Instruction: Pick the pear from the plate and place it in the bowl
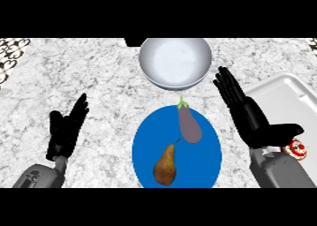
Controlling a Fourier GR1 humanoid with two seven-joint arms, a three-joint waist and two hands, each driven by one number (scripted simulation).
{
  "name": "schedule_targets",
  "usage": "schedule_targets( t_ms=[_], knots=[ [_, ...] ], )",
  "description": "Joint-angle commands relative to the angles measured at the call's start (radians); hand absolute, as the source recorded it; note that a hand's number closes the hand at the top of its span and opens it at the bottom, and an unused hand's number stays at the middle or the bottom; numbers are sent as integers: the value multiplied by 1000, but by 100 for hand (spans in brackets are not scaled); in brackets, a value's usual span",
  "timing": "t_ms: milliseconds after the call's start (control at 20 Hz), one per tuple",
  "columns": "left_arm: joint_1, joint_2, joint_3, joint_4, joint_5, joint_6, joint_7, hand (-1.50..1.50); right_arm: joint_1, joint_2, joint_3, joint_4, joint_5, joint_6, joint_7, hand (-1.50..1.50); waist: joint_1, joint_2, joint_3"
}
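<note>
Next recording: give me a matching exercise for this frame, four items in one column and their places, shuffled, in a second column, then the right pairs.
Items
1. pear
2. eggplant
3. bowl
4. white tray

Places
A. at the right edge of the counter, beyond the right hand
B. on the far half of the blue plate, stem towards the bowl
C. on the near half of the blue plate
D. on the counter beyond the plate

Pairs: 1-C, 2-B, 3-D, 4-A
</note>
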Motion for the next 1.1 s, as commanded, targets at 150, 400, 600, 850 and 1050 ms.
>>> schedule_targets(
  t_ms=[150, 400, 600, 850, 1050],
  knots=[
    [-106, 99, 51, -92, -101, 49, -51, 0, 31, 57, -64, 134, -314, 272, 14, 150, 20, 13, -46],
    [-119, 112, 72, -127, -122, 70, -79, 0, 114, 2, -158, 378, -169, 44, 11, -150, 5, 14, -51],
    [-115, 126, 80, -199, -150, 63, -8, 0, 110, 18, -132, 453, -193, 388, -246, -150, -3, 4, -52],
    [-78, 109, 89, -217, -161, 66, -14, 0, 16, -126, -86, 370, -83, 442, -138, -150, -4, 1, -54],
    [-111, 129, 105, -190, -154, 32, 3, 0, -115, -183, -29, 361, -38, 510, 5, -150, 0, 5, -54]
  ],
)
